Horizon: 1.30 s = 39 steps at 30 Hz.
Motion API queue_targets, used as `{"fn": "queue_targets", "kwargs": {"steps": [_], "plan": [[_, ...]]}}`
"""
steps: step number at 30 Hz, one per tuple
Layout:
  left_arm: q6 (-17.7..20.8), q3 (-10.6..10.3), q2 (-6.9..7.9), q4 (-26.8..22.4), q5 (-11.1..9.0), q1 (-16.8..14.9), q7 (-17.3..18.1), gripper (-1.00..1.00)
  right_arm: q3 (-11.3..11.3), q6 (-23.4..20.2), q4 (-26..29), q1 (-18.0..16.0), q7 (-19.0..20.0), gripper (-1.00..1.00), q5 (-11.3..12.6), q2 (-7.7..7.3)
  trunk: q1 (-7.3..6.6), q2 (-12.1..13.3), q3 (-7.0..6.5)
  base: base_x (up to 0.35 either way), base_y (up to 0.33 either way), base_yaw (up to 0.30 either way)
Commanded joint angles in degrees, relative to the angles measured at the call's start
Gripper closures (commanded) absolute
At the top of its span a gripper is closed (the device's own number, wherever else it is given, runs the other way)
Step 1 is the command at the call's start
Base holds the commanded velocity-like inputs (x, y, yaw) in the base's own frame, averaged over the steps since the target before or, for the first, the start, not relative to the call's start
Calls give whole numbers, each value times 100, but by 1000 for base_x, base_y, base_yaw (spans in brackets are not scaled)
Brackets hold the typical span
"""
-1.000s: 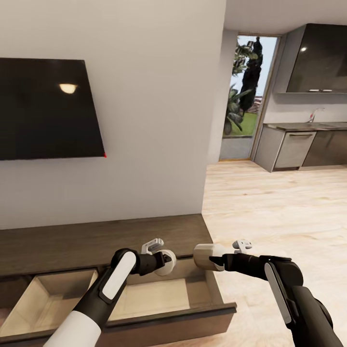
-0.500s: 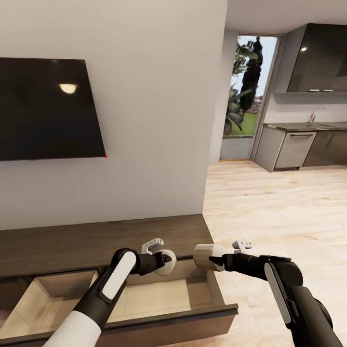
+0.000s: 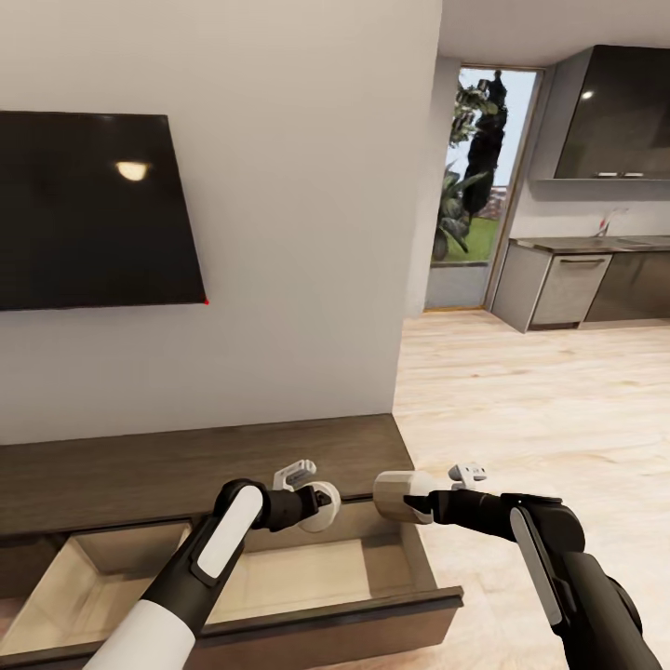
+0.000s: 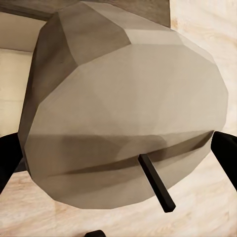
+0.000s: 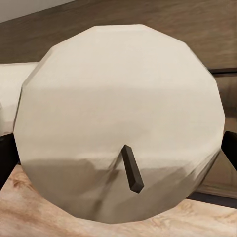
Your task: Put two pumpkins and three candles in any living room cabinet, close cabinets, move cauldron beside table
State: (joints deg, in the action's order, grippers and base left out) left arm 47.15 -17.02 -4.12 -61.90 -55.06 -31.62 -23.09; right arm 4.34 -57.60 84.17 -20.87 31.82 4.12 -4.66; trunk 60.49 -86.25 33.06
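Two of the candles are in hand. My left gripper is shut on a short white candle above the open drawer of the cabinet. My right gripper is shut on a second white candle over that drawer's right end. Close up, the left wrist view has its candle with a dark wick between black fingers. The right wrist view has the other candle the same way. The wide drawer stands open with a bare pale inside. The pumpkins and the cauldron are out of view.
A black TV hangs on the white wall above the cabinet. The wide drawer is open. To the right, pale wood floor runs to a glass door and dark grey kitchen units.
The whole picture has shifted slightly, so the camera moved a little. Both arms hold their candles in the same pose over the drawer.
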Motion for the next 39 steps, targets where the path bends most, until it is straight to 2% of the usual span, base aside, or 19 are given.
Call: {"fn": "queue_targets", "kwargs": {"steps": [1, 13, 39], "plan": [[4, -3, 4, -6, -66, -5, -55, 100, 5, -40, 1, -4, -9, 100, 45, 0, 0, -3, 6, 0, 41, 0], [5, -3, 2, -6, -66, -3, -55, 100, 5, -40, 4, -4, -8, 100, 59, -1, 0, -3, 6, 75, 89, 0], [5, -4, 0, -6, -66, -3, -55, 100, 5, -50, 39, -4, -17, 100, 91, -3, 0, -3, 6, 78, 18, 0]]}}
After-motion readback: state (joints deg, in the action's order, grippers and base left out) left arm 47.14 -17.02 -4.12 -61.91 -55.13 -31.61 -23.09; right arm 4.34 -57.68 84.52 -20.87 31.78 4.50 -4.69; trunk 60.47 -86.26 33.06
